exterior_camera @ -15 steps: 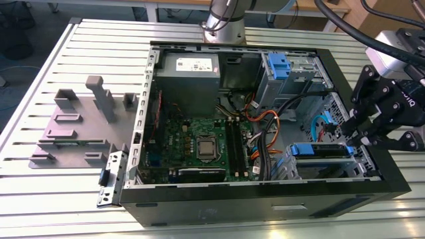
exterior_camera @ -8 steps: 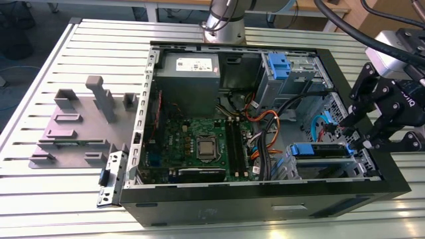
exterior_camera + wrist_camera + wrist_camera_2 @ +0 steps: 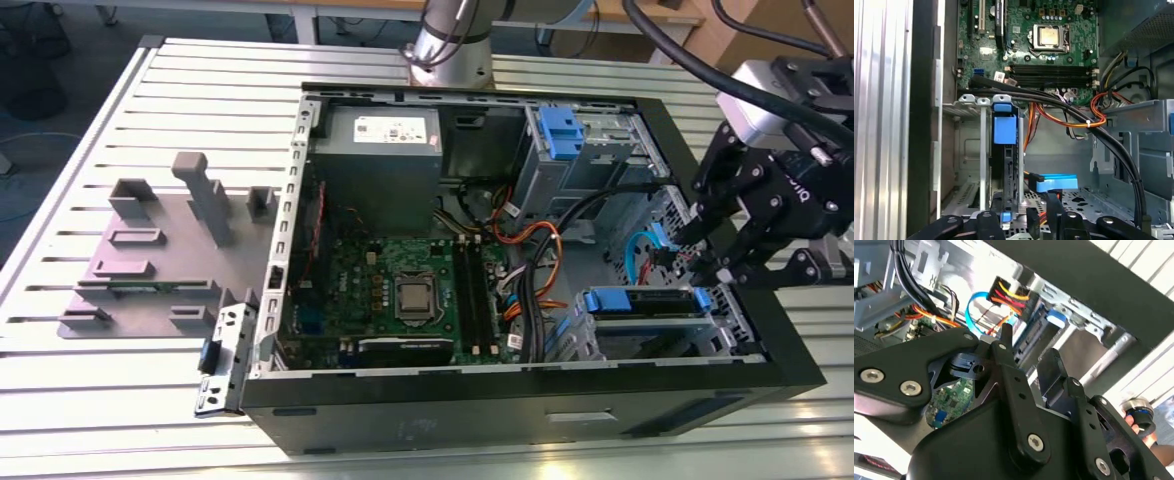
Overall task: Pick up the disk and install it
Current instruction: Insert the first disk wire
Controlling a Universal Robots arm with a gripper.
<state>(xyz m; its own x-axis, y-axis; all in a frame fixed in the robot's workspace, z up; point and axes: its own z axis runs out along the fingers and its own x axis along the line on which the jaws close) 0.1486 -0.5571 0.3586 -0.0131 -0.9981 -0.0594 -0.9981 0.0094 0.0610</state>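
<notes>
Even overhead room light in exterior view, soft shadows only. Glare streaks on ribbed metal table (image 3: pixel 160 400) near front edge. Computer case (image 3: pixel 534 400) interior darker, shadowed beneath drive bays. In second wrist view, black gripper (image 3: pixel 1026 347) linkage close and sharp, background overexposed white. First wrist view: motherboard (image 3: pixel 1029 45) sharp, case floor dim.

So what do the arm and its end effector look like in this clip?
The end effector is matte black, built of angular linkage bars joined by silver screws, and carries small white lettering on its body. Thick black cables loop above it. The silver metallic arm column is cylindrical and rises behind the black open computer case.
</notes>
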